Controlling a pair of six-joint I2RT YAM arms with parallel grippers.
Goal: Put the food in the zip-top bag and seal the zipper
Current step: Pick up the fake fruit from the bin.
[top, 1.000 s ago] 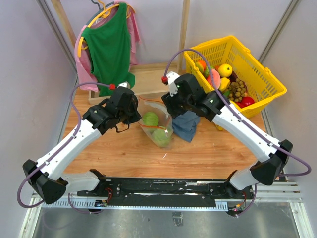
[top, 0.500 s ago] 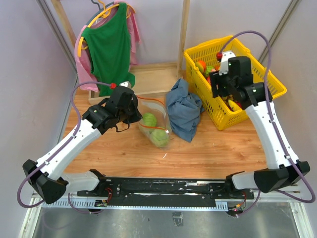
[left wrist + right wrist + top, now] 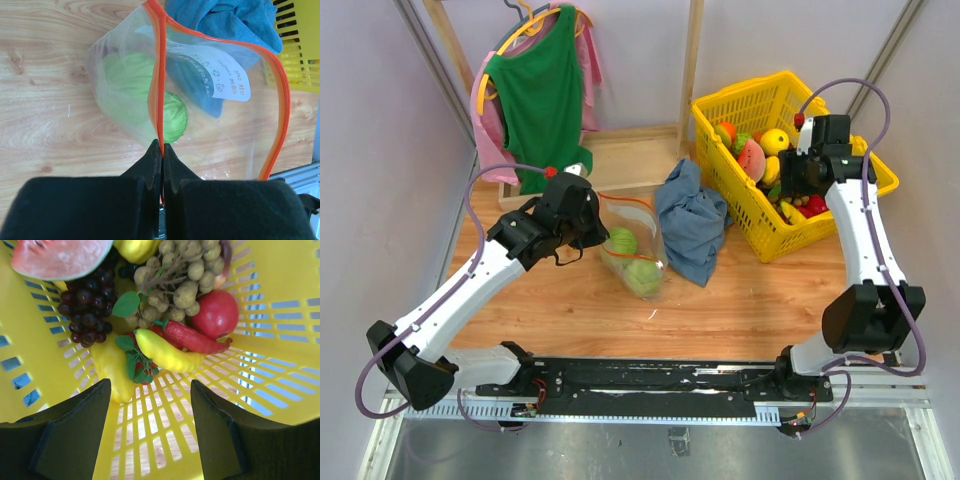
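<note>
The clear zip-top bag [image 3: 638, 255] lies mid-table with two pale-green cabbages [image 3: 623, 241] inside; they also show in the left wrist view [image 3: 172, 115]. My left gripper [image 3: 162, 146] is shut on the red-orange zipper [image 3: 156, 85], holding the bag's mouth open. My right gripper [image 3: 150, 405] is open and empty, hanging inside the yellow basket [image 3: 850, 165] over the food: a yellow chili [image 3: 167, 352], red chili [image 3: 195, 339], red tomato [image 3: 217, 312], dark grapes [image 3: 90, 305] and a watermelon slice [image 3: 60, 257].
A blue-grey cloth [image 3: 690, 225] lies between the bag and the basket. A green shirt [image 3: 542, 95] hangs on a rack at the back left. A wooden frame [image 3: 620, 160] stands behind the bag.
My right arm has swung from the bag's mouth to the right and back, into the yellow basket. The cloth is now uncovered. My left gripper has kept its hold on the zipper.
</note>
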